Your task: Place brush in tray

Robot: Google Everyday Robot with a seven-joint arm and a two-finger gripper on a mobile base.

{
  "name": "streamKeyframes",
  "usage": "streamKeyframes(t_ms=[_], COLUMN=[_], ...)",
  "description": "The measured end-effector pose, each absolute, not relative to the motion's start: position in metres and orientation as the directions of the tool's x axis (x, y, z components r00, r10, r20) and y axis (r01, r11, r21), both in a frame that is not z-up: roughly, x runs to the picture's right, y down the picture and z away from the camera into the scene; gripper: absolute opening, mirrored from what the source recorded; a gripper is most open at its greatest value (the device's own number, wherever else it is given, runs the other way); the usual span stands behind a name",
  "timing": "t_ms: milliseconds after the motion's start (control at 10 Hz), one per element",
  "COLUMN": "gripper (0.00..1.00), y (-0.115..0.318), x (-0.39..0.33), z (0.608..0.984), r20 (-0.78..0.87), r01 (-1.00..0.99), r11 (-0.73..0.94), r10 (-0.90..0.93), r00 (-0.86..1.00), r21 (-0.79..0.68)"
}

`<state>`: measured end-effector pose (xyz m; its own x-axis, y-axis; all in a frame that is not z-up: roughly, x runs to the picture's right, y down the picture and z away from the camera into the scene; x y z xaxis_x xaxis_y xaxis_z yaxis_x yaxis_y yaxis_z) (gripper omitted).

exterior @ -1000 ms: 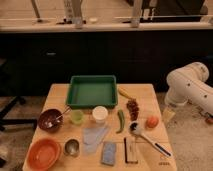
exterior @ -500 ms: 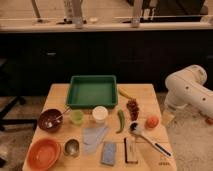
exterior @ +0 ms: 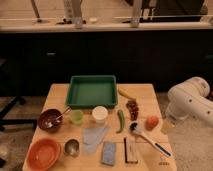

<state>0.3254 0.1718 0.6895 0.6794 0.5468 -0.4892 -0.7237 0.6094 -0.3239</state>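
Observation:
The brush [exterior: 149, 139] lies on the wooden table at the front right, its dark round head toward the middle and its white handle running to the dark-blue tip near the right edge. The green tray [exterior: 92, 92] sits at the back middle of the table with nothing in it. My white arm [exterior: 192, 100] hangs beside the table's right edge. The gripper [exterior: 167, 125] is at the arm's lower end, just right of the table edge and level with the brush head, and is not touching the brush.
An orange bowl [exterior: 44, 152] is at the front left, with a brown bowl with a spoon [exterior: 50, 120] behind it. Cups [exterior: 100, 114], a cloth [exterior: 94, 135], a blue sponge [exterior: 108, 152], a dark block [exterior: 130, 150], a green pepper [exterior: 120, 120], grapes [exterior: 132, 107] and an orange fruit [exterior: 151, 122] fill the table between tray and brush.
My arm has shifted slightly toward the front, beside the table's right edge. The brush and the other things on the table have not moved.

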Motion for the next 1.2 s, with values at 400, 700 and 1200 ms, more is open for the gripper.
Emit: streamKeyframes(t_ms=[400, 700, 1200], gripper=[0.80, 0.80, 0.80], y=[0.194, 0.209, 0.228], x=[0.320, 0.311, 0.281], z=[0.700, 0.702, 0.709], r20=[-0.510, -0.509, -0.493], r01=[-0.761, -0.770, -0.736], r11=[0.550, 0.535, 0.569], r10=[0.571, 0.583, 0.552], r00=[0.643, 0.633, 0.672], r21=[-0.343, -0.346, -0.366])
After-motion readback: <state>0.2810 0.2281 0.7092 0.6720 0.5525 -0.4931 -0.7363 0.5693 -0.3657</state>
